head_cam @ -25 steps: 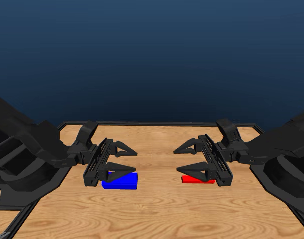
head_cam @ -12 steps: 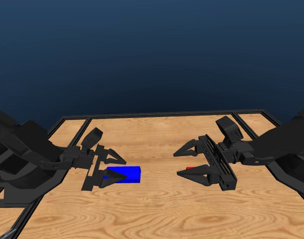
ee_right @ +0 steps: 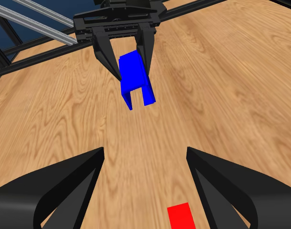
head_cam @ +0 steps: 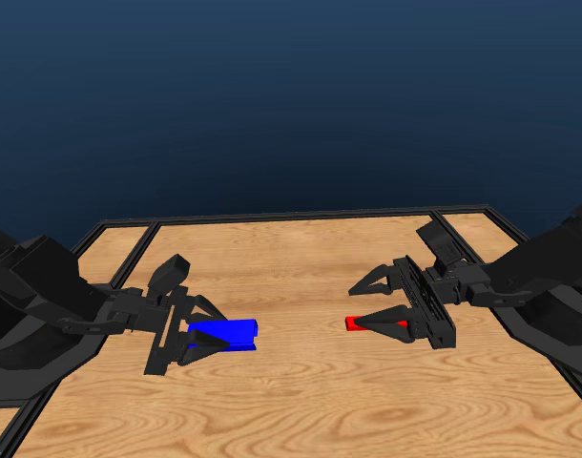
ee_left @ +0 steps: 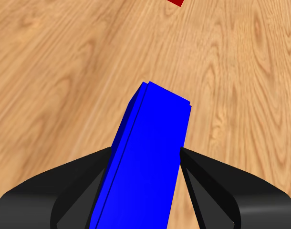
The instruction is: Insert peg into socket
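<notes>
The blue socket [head_cam: 238, 332] lies lengthwise between the jaws of my left gripper [head_cam: 218, 331], which is shut on it. In the left wrist view both black jaws press the socket's [ee_left: 150, 157] sides. The right wrist view shows the socket's [ee_right: 135, 78] open end facing my right arm. The red peg [head_cam: 352, 323] lies flat on the table under my right gripper [head_cam: 355, 307], whose jaws stand wide open above it. Part of the peg [ee_right: 180, 217] shows between those jaws, touched by neither. A corner of the peg [ee_left: 175, 2] also shows in the left wrist view.
A black frame [head_cam: 272, 218] borders the wooden table [head_cam: 301, 401]. Both arm bodies fill the lower left and lower right of the head view.
The head camera has shifted. My left gripper has narrowed its jaws and closed on the socket. My right gripper is still above the peg, its jaws open.
</notes>
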Motion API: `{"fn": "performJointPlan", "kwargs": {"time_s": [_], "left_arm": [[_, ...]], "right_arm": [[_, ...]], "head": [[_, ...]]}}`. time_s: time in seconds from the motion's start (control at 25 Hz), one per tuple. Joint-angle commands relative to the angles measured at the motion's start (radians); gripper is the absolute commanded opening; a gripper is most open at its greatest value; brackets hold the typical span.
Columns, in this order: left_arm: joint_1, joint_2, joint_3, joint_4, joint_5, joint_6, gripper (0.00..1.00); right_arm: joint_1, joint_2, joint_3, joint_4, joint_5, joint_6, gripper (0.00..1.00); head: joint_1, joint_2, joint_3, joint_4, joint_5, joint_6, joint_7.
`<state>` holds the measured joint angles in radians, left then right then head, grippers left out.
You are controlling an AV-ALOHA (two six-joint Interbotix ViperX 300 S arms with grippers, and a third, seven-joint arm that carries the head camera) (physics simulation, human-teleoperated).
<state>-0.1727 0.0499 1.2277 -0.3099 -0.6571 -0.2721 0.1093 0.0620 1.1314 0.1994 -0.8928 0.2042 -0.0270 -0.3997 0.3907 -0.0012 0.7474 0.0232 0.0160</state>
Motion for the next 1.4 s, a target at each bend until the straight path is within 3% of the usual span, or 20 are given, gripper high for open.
{"fn": "performJointPlan", "kwargs": {"time_s": [0.04, 0.08, 0.44, 0.68, 0.72, 0.88, 1.08, 1.12, 1.16, 1.28, 1.32, 1.4], "left_arm": [[-0.032, 0.024, -0.007, -0.005, 0.026, -0.059, 0.0], [-0.035, 0.016, -0.01, -0.006, 0.022, -0.05, 0.0], [-0.033, 0.005, -0.029, 0.016, 0.038, -0.06, 0.0], [-0.038, 0.014, -0.032, 0.02, 0.011, -0.067, 0.0], [-0.04, 0.01, -0.02, 0.017, 0.002, -0.069, 0.0], [-0.048, 0.004, -0.016, 0.01, -0.014, -0.075, 0.0], [-0.065, -0.029, -0.031, -0.012, -0.017, -0.048, 0.0], [-0.072, -0.057, -0.027, -0.04, 0.006, -0.027, 0.0], [-0.081, -0.088, -0.057, -0.04, 0.013, 0.012, 0.0], [-0.098, -0.155, -0.09, -0.083, 0.057, 0.147, 0.0], [-0.102, -0.19, -0.125, -0.103, 0.055, 0.183, 0.0], [-0.091, -0.213, -0.13, -0.133, 0.095, 0.233, 0.0]], "right_arm": [[0.009, -0.007, 0.034, 0.036, 0.028, 0.013, 1.0], [0.025, 0.007, 0.048, 0.049, 0.064, 0.024, 1.0], [0.018, 0.025, 0.072, 0.066, 0.117, 0.043, 1.0], [0.024, 0.13, -0.012, 0.009, 0.187, 0.061, 1.0], [0.028, 0.149, -0.038, -0.001, 0.219, 0.055, 0.0], [0.034, 0.176, -0.078, -0.031, 0.266, 0.046, 0.0], [0.025, 0.13, -0.091, -0.032, 0.334, 0.003, 0.0], [0.021, 0.091, -0.108, -0.03, 0.382, -0.027, 0.0], [0.024, 0.062, -0.126, -0.03, 0.409, -0.044, 0.0], [0.019, -0.022, -0.18, -0.04, 0.534, -0.074, 0.0], [0.013, -0.052, -0.196, -0.051, 0.579, -0.088, 0.0], [0.015, -0.096, -0.246, -0.06, 0.658, -0.1, 0.0]], "head": [[-0.003, -0.002, -0.017, -0.002, -0.011, -0.008, -0.008], [-0.01, -0.005, -0.016, -0.007, -0.013, -0.021, -0.022], [-0.036, -0.011, -0.014, -0.023, -0.012, -0.054, -0.066], [-0.041, -0.01, -0.016, -0.03, -0.01, -0.078, -0.085], [-0.038, -0.01, -0.015, -0.03, -0.009, -0.079, -0.085], [-0.029, -0.014, -0.014, -0.029, -0.005, -0.083, -0.088], [-0.016, -0.023, -0.011, -0.026, -0.002, -0.083, -0.086], [-0.009, -0.03, -0.009, -0.023, -0.002, -0.08, -0.083], [-0.005, -0.034, -0.008, -0.022, -0.001, -0.079, -0.082], [0.001, -0.048, -0.002, -0.021, 0.001, -0.08, -0.084], [0.003, -0.053, 0.0, -0.02, 0.001, -0.08, -0.083], [0.007, -0.06, 0.003, -0.019, 0.001, -0.079, -0.081]]}}
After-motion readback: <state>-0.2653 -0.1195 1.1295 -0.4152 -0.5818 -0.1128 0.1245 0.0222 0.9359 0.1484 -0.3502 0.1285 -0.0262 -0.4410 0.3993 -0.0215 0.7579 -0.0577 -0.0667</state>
